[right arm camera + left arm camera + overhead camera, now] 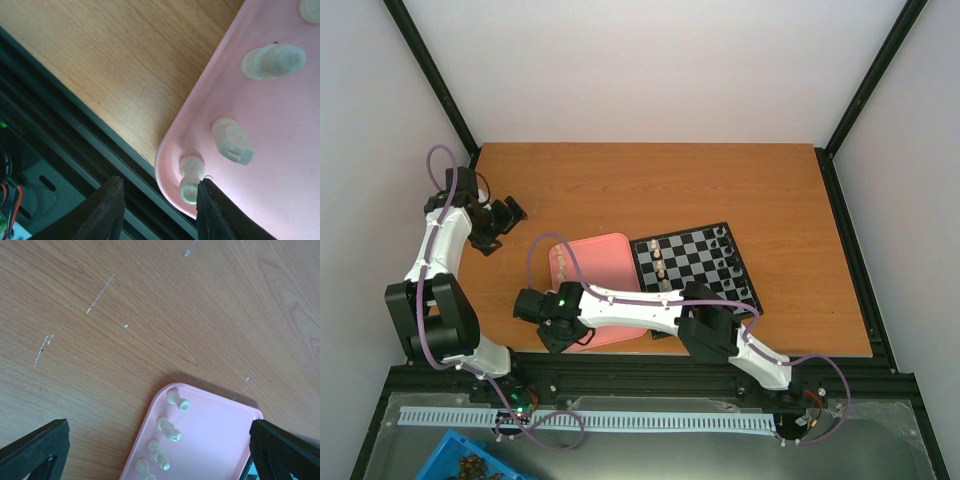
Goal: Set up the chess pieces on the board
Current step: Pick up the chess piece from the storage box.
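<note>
Right tool parted around cream piece in pink tray corner, left tool wide apart

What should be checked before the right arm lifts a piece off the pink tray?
1. Right gripper straddles the cream piece in the pink tray corner: ok.
2. Jaws closed on that piece: not ok, a gap shows on one side.
3. Neighbouring piece apart from the fingers: ok.
4. Left gripper open, holding nothing: ok.
5. Free squares on the board: ok.
6. Which kind of piece it is: cannot tell.
</note>
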